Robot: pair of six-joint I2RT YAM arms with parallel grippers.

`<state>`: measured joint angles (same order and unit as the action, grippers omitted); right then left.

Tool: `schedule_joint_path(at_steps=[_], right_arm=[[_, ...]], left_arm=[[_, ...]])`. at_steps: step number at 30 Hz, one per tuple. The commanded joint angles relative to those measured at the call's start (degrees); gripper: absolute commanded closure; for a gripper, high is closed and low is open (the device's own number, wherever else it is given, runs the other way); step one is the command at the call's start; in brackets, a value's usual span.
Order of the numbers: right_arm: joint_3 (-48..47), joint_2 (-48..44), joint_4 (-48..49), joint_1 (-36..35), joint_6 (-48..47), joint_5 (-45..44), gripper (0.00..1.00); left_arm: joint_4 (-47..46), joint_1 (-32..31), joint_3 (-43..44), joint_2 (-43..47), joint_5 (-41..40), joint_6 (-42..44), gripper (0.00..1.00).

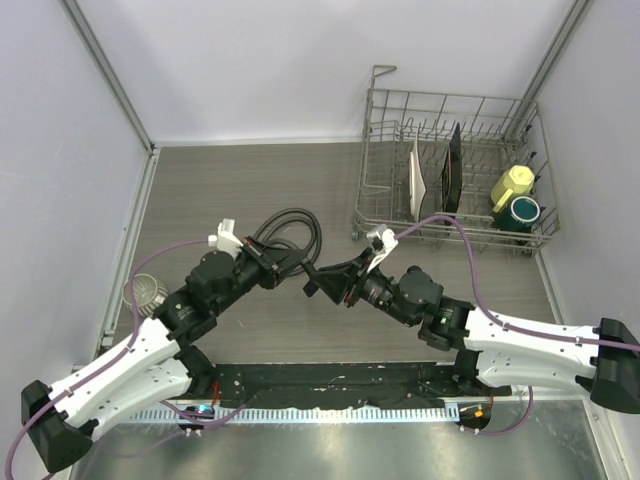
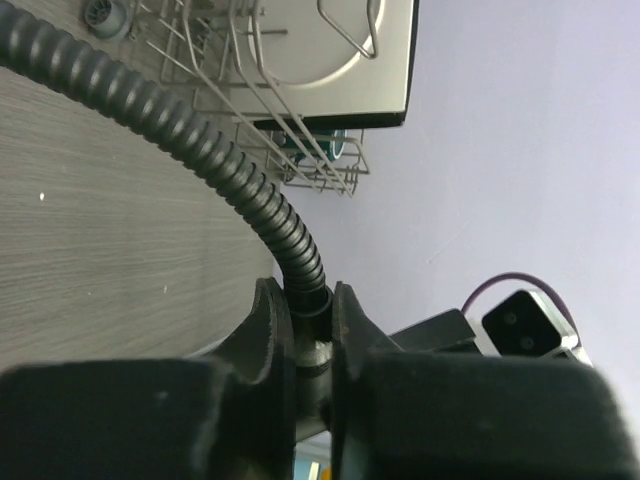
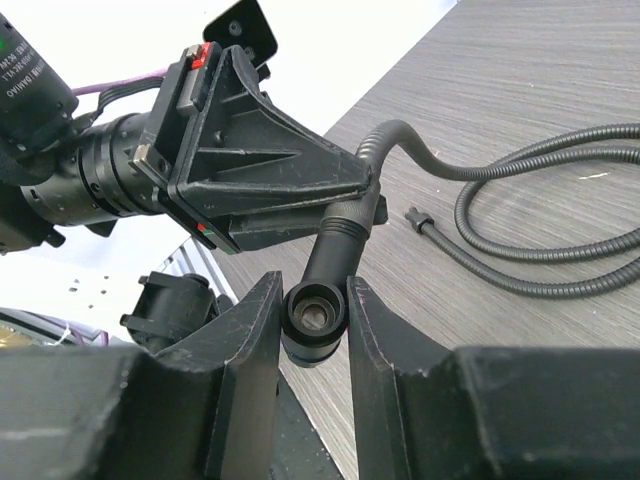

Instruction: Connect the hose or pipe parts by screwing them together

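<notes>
The black corrugated hose point(image 1: 292, 232) lies coiled on the table behind both grippers. My left gripper point(image 1: 290, 263) is shut on the hose's end connector point(image 2: 312, 318), from which the hose point(image 2: 190, 125) curves up and away between the jaws. My right gripper point(image 1: 322, 284) is shut on the small black nozzle fitting point(image 3: 318, 310), pinched at its round open end. The fitting's stem point(image 3: 345, 240) reaches up to the tips of the left gripper point(image 3: 262, 170), where the hose point(image 3: 540, 252) leaves it. The hose's other end connector point(image 3: 417, 217) lies loose on the table.
A wire dish rack point(image 1: 450, 96) at the back right holds plates, a yellow cup point(image 1: 513, 183) and a green cup point(image 1: 522, 212). A small round metal strainer point(image 1: 148, 292) sits at the left edge. Purple cables loop off both arms. A black mat point(image 1: 330, 385) runs along the near edge.
</notes>
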<state>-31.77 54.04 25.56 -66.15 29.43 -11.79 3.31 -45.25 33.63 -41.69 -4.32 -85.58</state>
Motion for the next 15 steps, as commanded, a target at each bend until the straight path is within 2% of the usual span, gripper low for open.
schedule_joint_path(at_steps=[1, 2, 4, 5, 7, 8, 12, 14, 15], right_arm=[[-1.7, -1.0, 3.1, 0.1, 0.0, -0.7, 0.93], [-2.0, -1.5, 0.2, 0.1, -0.9, -0.9, 0.82], [-4.2, -2.3, -4.2, 0.1, -5.5, -1.7, 0.67], [-5.3, -3.4, -10.0, 0.2, -7.4, -2.2, 0.46], [-8.1, -4.7, -16.3, 0.2, -13.0, -3.2, 0.32], [-8.7, -6.5, -22.0, 0.1, -18.3, -4.5, 0.30], [-12.2, -8.5, -32.1, 0.1, -32.7, -7.5, 0.26], [-15.5, -7.9, -36.3, 0.1, -39.2, -6.1, 0.26], [-16.6, -6.7, -37.6, 0.1, -46.8, -4.1, 0.26]], left_arm=[[0.8, -0.1, 0.3, 1.7, -0.8, -0.1, 1.00], [1.3, -0.1, 0.4, 1.9, -1.1, 0.1, 1.00], [1.9, -0.1, 0.6, 2.0, -1.5, 0.3, 1.00], [2.0, -0.1, 0.9, 1.8, -1.5, 0.5, 1.00], [3.9, -0.1, 2.1, 1.5, -2.1, 0.9, 1.00], [5.3, -0.1, 2.4, 0.9, -2.3, 1.1, 1.00], [9.0, -0.1, 6.0, -1.5, -2.5, 2.5, 1.00], [10.2, -0.1, 6.8, -2.0, -2.7, 2.9, 1.00], [10.1, -0.1, 7.0, -2.4, -2.7, 2.6, 1.00]])
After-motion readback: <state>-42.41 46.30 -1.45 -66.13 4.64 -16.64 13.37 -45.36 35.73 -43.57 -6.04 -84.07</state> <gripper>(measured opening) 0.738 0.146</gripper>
